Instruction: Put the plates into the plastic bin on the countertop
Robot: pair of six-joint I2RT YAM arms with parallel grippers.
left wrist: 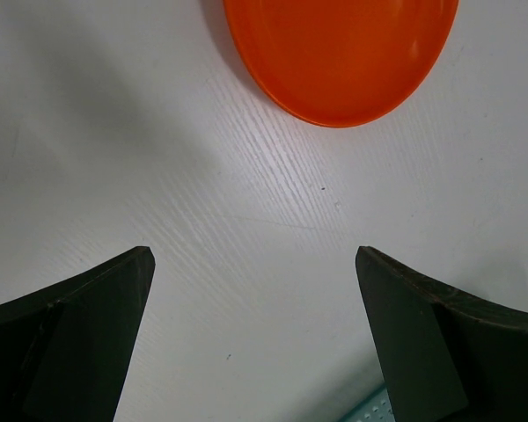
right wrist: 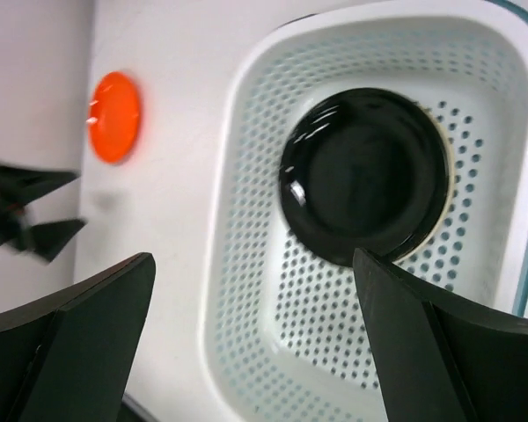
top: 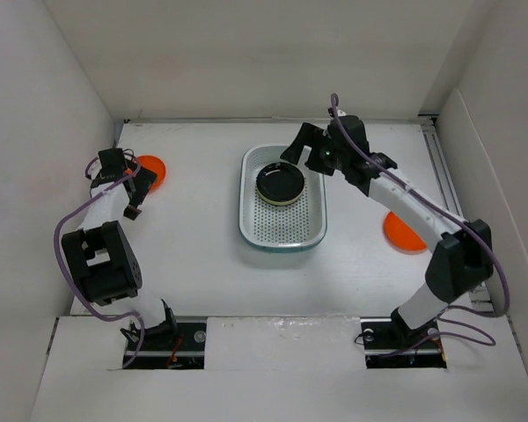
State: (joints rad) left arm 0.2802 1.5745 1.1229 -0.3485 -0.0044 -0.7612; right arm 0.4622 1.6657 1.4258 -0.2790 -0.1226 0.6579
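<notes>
Orange plate [left wrist: 343, 53] lies just ahead of the left gripper [left wrist: 253, 264], whose jaws gape wide and empty.

Bright, soft light comes from above. The white tabletop [top: 202, 255] has only faint gray shadows with fuzzy edges. The black plate [right wrist: 365, 176] shows a white shiny streak on its rim (a bit smeared), and that close view looks slightly blurry.
</notes>
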